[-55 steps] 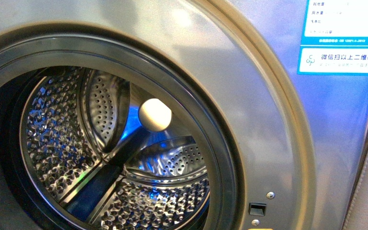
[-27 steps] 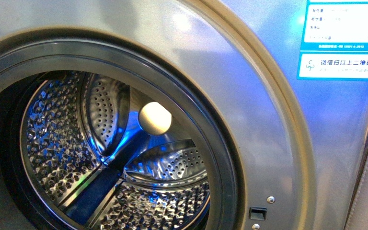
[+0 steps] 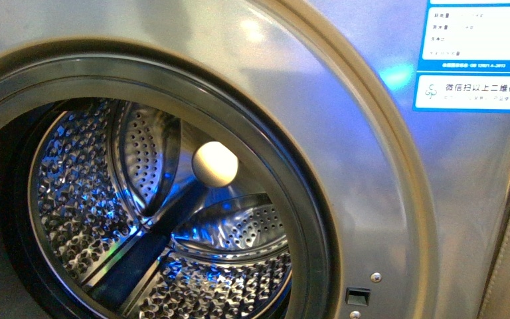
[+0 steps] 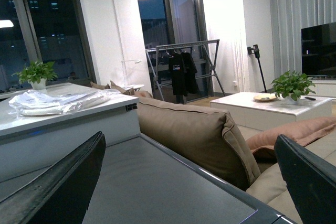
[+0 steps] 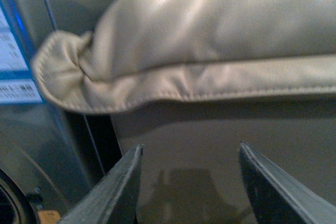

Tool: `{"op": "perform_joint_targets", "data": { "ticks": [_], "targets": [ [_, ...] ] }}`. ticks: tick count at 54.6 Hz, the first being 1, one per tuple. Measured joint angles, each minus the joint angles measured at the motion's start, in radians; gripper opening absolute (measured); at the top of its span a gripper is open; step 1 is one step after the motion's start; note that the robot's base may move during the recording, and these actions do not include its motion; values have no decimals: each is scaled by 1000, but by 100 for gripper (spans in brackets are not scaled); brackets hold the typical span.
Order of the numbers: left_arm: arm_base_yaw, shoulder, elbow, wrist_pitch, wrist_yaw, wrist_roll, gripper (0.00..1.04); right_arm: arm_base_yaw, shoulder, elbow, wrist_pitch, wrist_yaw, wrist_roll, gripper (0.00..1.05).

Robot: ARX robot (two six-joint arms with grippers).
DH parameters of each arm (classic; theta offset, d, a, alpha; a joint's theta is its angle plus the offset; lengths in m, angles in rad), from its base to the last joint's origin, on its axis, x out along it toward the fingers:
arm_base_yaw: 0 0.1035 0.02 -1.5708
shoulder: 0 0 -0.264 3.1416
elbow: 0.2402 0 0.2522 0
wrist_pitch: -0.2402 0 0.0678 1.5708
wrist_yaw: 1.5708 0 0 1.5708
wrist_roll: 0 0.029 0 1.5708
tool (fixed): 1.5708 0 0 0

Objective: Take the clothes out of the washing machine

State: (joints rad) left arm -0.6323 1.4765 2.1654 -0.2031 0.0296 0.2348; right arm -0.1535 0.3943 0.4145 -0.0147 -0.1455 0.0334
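From my chest camera the washing machine fills the frame, its round opening cut off at the left and lower edges. Inside, the dimpled steel drum gleams with blue reflections, a pale round knob sits near its centre, and a dark paddle runs toward seven o'clock. I see no clothes in the part of the drum on show; its floor lies below the frame, so I cannot tell whether a garment rests there. A blue-white sticker sits at two o'clock, its small print too blurred to read.

My left gripper has its fingers spread wide, nothing between them, above a dark flat surface, with a tan sofa cushion beyond. My right gripper is likewise spread and empty, facing a blurred cream cushion beside the machine's grey side.
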Motion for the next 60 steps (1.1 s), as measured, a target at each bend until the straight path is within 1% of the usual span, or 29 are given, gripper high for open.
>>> {"op": "perform_joint_targets", "data": {
  "ticks": [3,7,8,11,12,16,17,20,21,22,23,24,26,28,31,32,33,35,36,42,44,46,47,51,55,57,60],
  "targets": [
    [0,0,0,0,0,0,98,26,-18,-48,11,35,-12,45],
    [0,0,0,0,1,0,98,104,-50,-95,26,126,-20,33],
    [0,0,0,0,1,0,98,112,-55,-100,29,130,-21,31],
    [0,0,0,0,0,0,98,143,-82,-130,42,134,-26,20],
    [0,-1,0,0,0,0,98,145,-86,-135,44,134,-27,19],
    [0,-1,0,0,1,0,98,149,-116,-176,58,140,-29,3],
    [0,-1,0,0,1,0,98,149,-124,-191,61,141,-31,2],
    [-1,4,11,-11,-11,-11,98,149,-145,-225,68,142,-31,2],
    [-7,32,71,-72,-43,-45,98,150,-150,-233,70,143,-31,2],
    [-6,45,98,-101,-60,-45,98,150,-163,-241,66,144,-31,2],
    [-4,68,141,-154,-89,-90,98,150,-183,-244,46,143,-31,2],
    [-4,68,141,-154,-89,-90,98,150,-212,-251,11,143,-31,2],
    [13,126,245,-271,-158,-136,98,150,-253,-271,-8,143,-31,2],
    [26,156,306,-337,-196,-172,98,150,-282,-278,-9,144,-31,2],
    [67,187,418,-523,-320,-199,98,150,-293,-286,-8,143,-31,2],
    [90,187,435,-610,-376,-207,98,150,-296,-291,-7,142,-31,2],
    [108,179,435,-652,-406,-210,98,150,-300,-300,-7,143,-31,2],
    [149,151,418,-682,-437,-216,98,150,-305,-309,-7,144,-31,2],
    [160,144,413,-684,-439,-221,98,150,-307,-314,-6,146,-31,2],
    [291,85,387,-699,-430,-278,98,150,-318,-330,-2,144,-31,2],
    [326,69,368,-682,-436,-289,98,150,-322,-332,0,144,-31,2],
    [371,50,349,-657,-419,-304,98,150,-327,-335,0,144,-31,2],
    [380,39,341,-652,-416,-312,98,150,-329,-337,1,144,-31,2],
    [389,18,331,-643,-395,-329,98,150,-337,-347,3,145,-31,2],
    [379,9,331,-648,-383,-339,98,150,-343,-357,3,145,-31,2],
    [372,-23,293,-673,-336,-318,91,150,-345,-360,5,143,-31,2],
    [344,-125,90,-592,-318,-283,80,150,-349,-364,5,144,-31,2]
  ]
}}
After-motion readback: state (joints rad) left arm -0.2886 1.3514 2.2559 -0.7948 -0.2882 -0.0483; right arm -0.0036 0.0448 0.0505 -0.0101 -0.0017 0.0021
